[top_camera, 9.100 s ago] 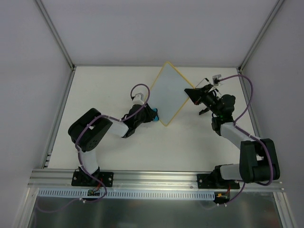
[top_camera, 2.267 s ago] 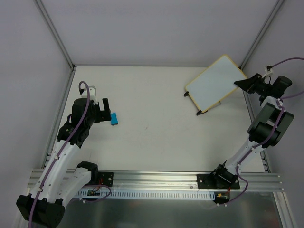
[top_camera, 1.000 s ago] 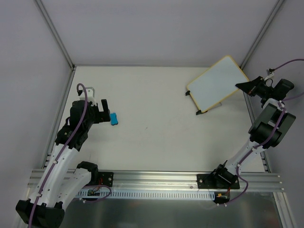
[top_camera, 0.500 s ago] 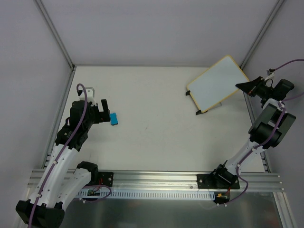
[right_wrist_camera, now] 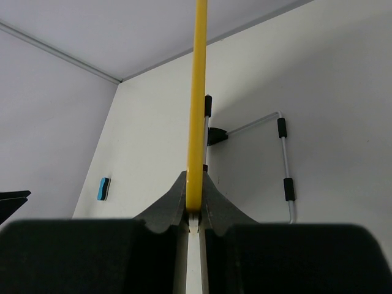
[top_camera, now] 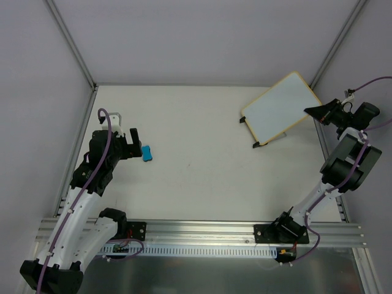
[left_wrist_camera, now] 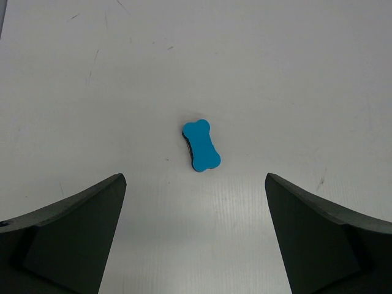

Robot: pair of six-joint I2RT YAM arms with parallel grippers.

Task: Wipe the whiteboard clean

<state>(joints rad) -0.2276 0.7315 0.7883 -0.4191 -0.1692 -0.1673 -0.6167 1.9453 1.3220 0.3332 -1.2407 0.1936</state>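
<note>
The whiteboard point(top_camera: 278, 110) is at the back right, tilted, with its white face blank and its two black feet point(top_camera: 257, 146) towards the table. My right gripper point(top_camera: 310, 110) is shut on its right edge. In the right wrist view the yellow rim point(right_wrist_camera: 197, 92) runs edge-on between the shut fingers of the right gripper point(right_wrist_camera: 195, 197). My left gripper point(top_camera: 136, 146) hangs open at the left, just short of the small blue eraser point(top_camera: 146, 152) lying on the table. In the left wrist view the eraser point(left_wrist_camera: 201, 145) lies beyond the left gripper point(left_wrist_camera: 193, 177), untouched.
Grey walls and slanted metal posts point(top_camera: 70, 43) close in the white table point(top_camera: 196, 177). The right post point(top_camera: 334, 46) stands close behind the board. A wire stand point(right_wrist_camera: 285, 159) with black sleeves hangs from the board's back. An aluminium rail point(top_camera: 196, 229) runs along the near edge.
Over the last second nothing has visibly moved. Earlier, the board was at the table's middle with the left gripper and eraser against it; the board has gone to the back right and the eraser lies loose.
</note>
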